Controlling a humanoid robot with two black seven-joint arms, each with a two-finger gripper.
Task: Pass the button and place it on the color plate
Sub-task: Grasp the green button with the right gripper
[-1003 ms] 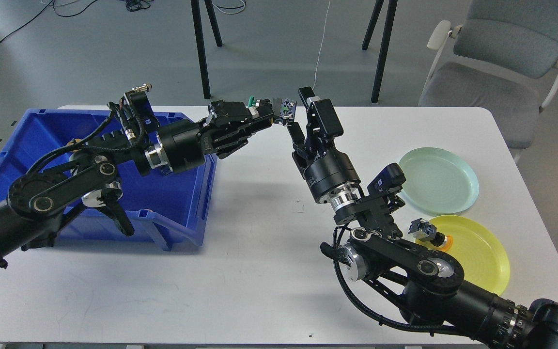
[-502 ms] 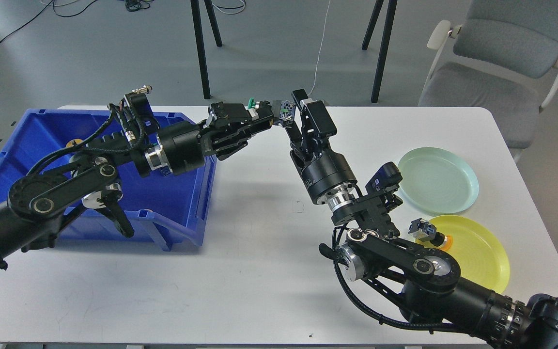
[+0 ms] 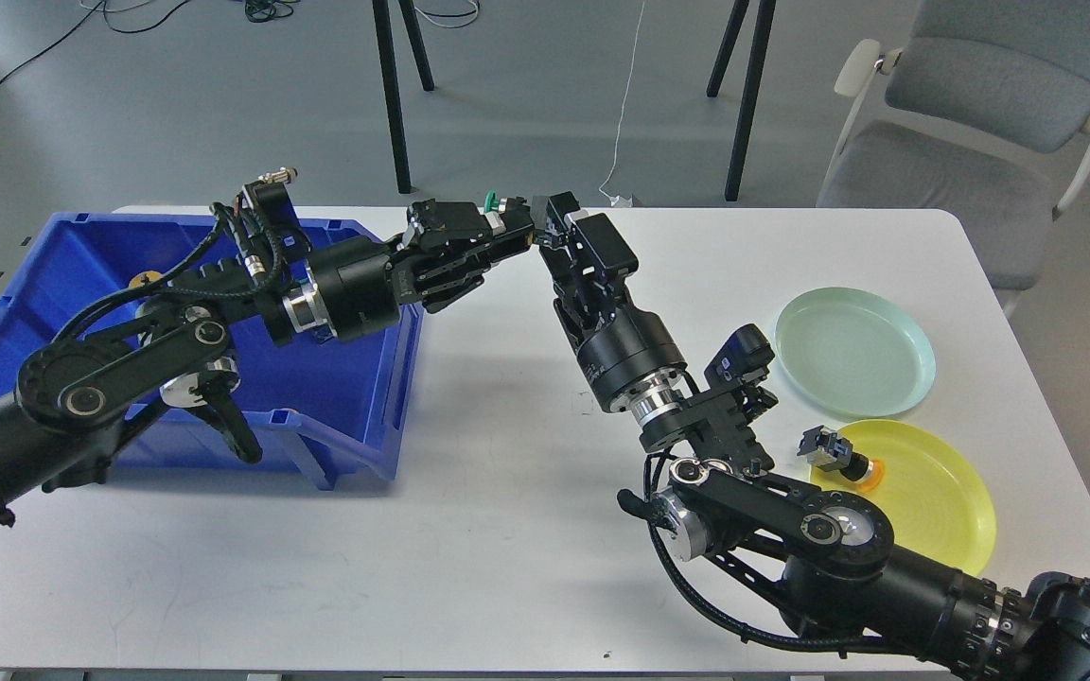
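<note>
My left gripper (image 3: 518, 227) reaches right from over the blue bin and is shut on a button with a green cap (image 3: 490, 200) and a metal and grey body, held in the air above the table's back middle. My right gripper (image 3: 553, 227) comes up from the lower right. Its open fingers (image 3: 564, 202) stand around the button's right end, which they now hide. The pale green plate (image 3: 855, 352) and the yellow plate (image 3: 942, 501) lie at the right. Another button (image 3: 834, 451) with an orange cap lies on the yellow plate's left edge.
A blue bin (image 3: 356, 397) stands at the left under my left arm, with a yellowish part (image 3: 143, 280) inside. A grey chair (image 3: 980, 132) and black stand legs (image 3: 394, 95) are behind the white table (image 3: 469, 530).
My right gripper has moved left and closed in on the held button, so its fingers now cover the button's grey end. My left gripper has stayed in place, still holding it.
</note>
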